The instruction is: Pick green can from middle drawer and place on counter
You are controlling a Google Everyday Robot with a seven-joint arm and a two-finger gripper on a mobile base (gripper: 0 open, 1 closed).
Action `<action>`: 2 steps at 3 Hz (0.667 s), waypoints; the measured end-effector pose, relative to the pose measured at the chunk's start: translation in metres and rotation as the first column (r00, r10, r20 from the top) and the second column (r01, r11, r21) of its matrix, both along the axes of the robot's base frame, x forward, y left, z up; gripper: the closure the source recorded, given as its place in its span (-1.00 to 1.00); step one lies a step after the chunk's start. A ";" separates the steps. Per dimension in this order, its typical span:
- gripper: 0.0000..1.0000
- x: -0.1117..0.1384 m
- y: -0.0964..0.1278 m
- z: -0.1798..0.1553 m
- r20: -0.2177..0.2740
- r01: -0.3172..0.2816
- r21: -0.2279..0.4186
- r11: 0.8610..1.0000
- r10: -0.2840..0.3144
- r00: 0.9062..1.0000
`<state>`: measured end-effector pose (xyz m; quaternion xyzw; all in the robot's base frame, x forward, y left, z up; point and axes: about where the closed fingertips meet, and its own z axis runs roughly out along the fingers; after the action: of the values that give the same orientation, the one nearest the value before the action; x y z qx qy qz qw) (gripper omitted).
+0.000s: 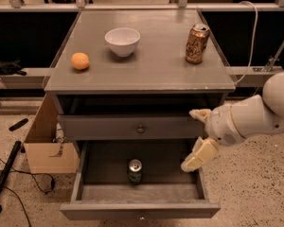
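The green can (135, 171) stands upright on the dark floor of the pulled-out middle drawer (139, 210), near its front middle. My gripper (194, 137) is open, with its cream fingers (200, 154) spread one above the other. It hangs at the right side of the cabinet, over the drawer's right wall, to the right of the can and above it. It holds nothing. The grey counter (151, 67) is above.
On the counter stand a gold-orange can (197, 43) at the back right, a white bowl (122, 41) in the middle back and an orange (80, 61) at the left. A closed drawer front with a knob (140, 129) sits above the open drawer. A cardboard box (46, 148) stands left of the cabinet.
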<state>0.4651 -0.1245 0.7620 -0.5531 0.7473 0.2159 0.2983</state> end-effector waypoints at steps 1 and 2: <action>-1.00 0.000 0.000 0.000 0.000 0.000 0.000 1.000 0.000 1.000; -1.00 -0.001 0.005 -0.011 -0.023 0.003 0.044 0.999 -0.002 1.000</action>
<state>0.4644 -0.1197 0.7505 -0.5429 0.7464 0.2384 0.3021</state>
